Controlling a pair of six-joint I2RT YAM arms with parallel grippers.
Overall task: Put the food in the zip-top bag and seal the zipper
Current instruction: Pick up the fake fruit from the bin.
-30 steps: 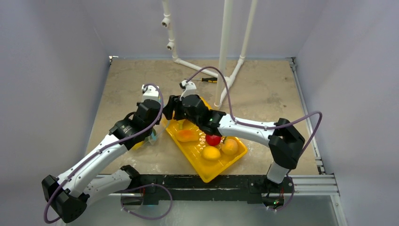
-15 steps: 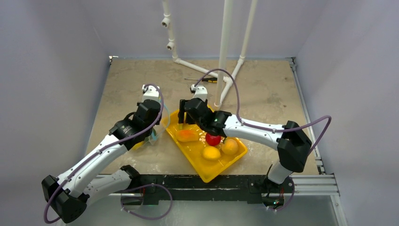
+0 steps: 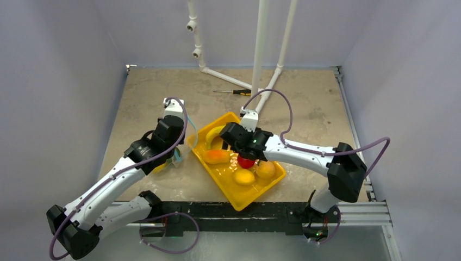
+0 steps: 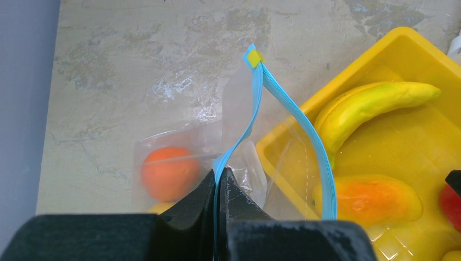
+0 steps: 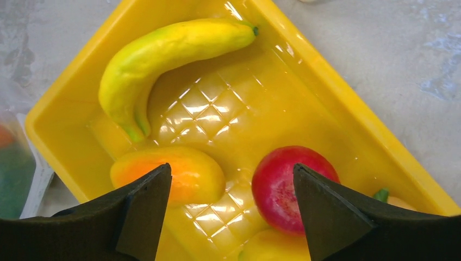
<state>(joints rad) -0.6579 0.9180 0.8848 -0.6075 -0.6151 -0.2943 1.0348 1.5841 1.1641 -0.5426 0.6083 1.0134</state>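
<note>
My left gripper (image 4: 222, 173) is shut on the teal-blue zipper (image 4: 315, 147) of the clear zip-top bag (image 4: 239, 103), holding its mouth open beside the tray. An orange (image 4: 168, 173) lies inside the bag. My right gripper (image 5: 232, 174) hangs open above the yellow tray (image 5: 348, 103), one finger over the orange mango (image 5: 179, 174), the other over the red apple (image 5: 291, 185), touching neither. The banana (image 5: 163, 54) lies at the tray's far end, a lemon (image 5: 272, 247) at the near end. In the top view the bag (image 3: 175, 157) is mostly hidden under the left wrist.
A peach-coloured fruit (image 3: 266, 169) sits in the tray's (image 3: 261, 187) near right corner. A black-and-yellow screwdriver (image 3: 234, 92) lies at the back by the white pipes (image 3: 260, 54). Walls close in the table on three sides.
My right arm swung right, away from the bag's mouth and over the tray, uncovering the banana, and its jaws widened. The left gripper kept its hold on the zipper.
</note>
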